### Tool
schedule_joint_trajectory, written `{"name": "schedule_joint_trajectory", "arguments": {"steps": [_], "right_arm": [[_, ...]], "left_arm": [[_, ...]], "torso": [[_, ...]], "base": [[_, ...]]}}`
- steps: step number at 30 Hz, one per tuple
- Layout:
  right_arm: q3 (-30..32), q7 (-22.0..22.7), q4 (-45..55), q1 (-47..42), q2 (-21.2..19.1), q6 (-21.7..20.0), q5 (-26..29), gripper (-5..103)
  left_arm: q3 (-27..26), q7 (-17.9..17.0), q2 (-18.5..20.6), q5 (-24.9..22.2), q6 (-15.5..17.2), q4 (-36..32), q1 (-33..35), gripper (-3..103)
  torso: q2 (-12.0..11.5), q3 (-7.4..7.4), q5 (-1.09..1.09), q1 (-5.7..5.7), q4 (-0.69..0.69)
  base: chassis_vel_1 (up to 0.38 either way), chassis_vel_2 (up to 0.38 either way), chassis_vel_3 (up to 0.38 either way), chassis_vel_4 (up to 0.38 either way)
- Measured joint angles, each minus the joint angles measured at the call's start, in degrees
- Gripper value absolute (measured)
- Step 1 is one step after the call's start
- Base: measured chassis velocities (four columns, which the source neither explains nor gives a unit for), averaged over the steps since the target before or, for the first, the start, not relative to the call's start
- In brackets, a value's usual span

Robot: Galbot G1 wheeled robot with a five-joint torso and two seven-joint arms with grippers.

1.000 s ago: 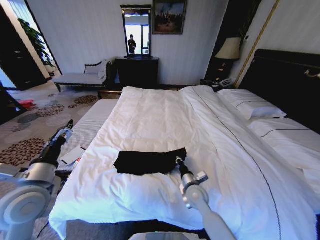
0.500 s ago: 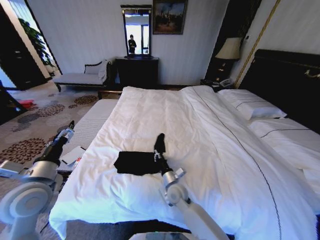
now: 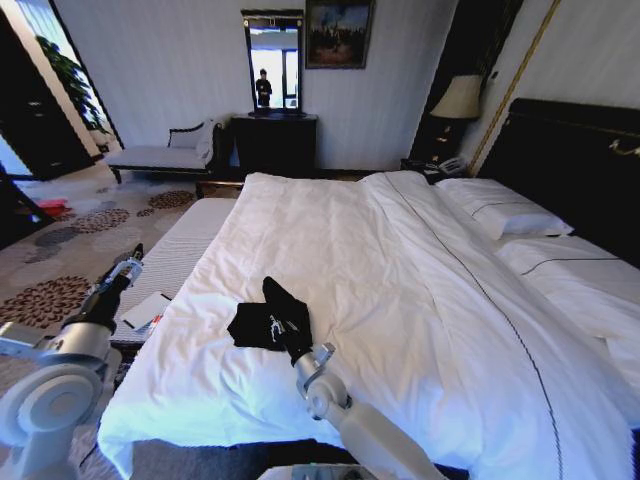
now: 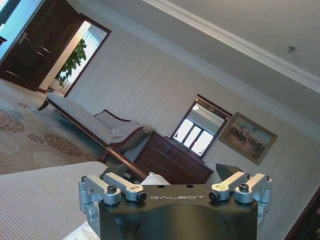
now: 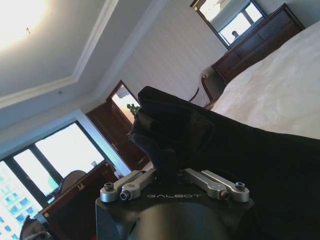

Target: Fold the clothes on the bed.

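My right gripper [image 3: 281, 322] is clamped on a raised fold of the black T-shirt [image 3: 262, 320], which lies near the bed's [image 3: 400, 260] foot edge on the white duvet. My left gripper [image 3: 135, 256], fingers apart, hangs off the bed above the striped bench [image 3: 180, 255].

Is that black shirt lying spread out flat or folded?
Folded, partly: the black cotton T-shirt is a small bundle, one end pinched up by the right hand.
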Motion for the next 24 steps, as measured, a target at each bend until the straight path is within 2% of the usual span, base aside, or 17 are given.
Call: {"name": "schedule_joint_trajectory", "arguments": {"steps": [10, 11, 13, 16, 19, 21, 22, 24], "right_arm": [[-0.5, 0.0, -5.5, 1.9, 1.6, 0.4, -1.7, 1], [-0.5, 0.4, -5.9, 2.0, 1.9, 0.4, -2.8, 6], [-0.6, 0.5, -6.0, 2.0, 2.0, 0.5, -3.6, 6], [-1.2, 0.6, -4.8, 1.5, 1.9, 0.7, -4.6, 23], [-2.1, 0.7, -3.2, 1.1, 1.3, 0.8, -4.7, 28], [-3.2, 0.8, -2.0, 0.9, 1.1, 1.0, -4.7, 39], [-3.2, 0.8, -2.0, 0.9, 1.1, 1.0, -4.7, 39], [-3.5, 0.7, -1.9, 1.0, 1.3, 1.3, -4.6, 50]], "left_arm": [[0.6, 0.1, 0.0, 1.0, 0.0, 1.0, -0.2, 100], [0.8, 0.1, 0.0, 1.4, 0.0, 1.1, -0.2, 100], [0.8, 0.1, 0.0, 1.5, 0.0, 1.1, -0.2, 100], [0.7, 0.2, 0.1, 1.5, 0.0, 1.3, -0.3, 100], [0.7, 0.2, 0.3, 1.6, -0.1, 1.5, -0.3, 100], [0.9, 0.2, 0.2, 1.6, -0.1, 1.6, -0.4, 100], [0.9, 0.2, 0.2, 1.6, -0.1, 1.6, -0.4, 100], [1.3, 0.2, -0.1, 1.8, 0.0, 1.6, -0.4, 100]], "torso": [[0.0, 0.00, 0.00, 0.00, 0.00], [0.0, 0.00, 0.00, 0.00, 0.00], [0.0, 0.00, 0.00, 0.00, 0.00], [0.0, 0.00, 0.00, 0.00, 0.00], [0.0, 0.00, 0.00, 0.00, -0.01], [0.0, 0.00, 0.00, 0.00, 0.00], [0.0, 0.00, 0.00, 0.00, 0.00], [0.0, 0.00, 0.00, 0.00, 0.00]], "base": [[0.000, 0.000, 0.000, 0.000], [0.000, 0.000, 0.000, 0.000], [0.000, 0.000, 0.000, 0.000], [0.000, 0.000, 0.000, 0.000], [0.000, 0.000, 0.000, 0.000], [0.000, 0.000, 0.000, 0.000], [0.000, 0.000, 0.000, 0.000], [0.000, 0.000, 0.000, 0.000]]}}
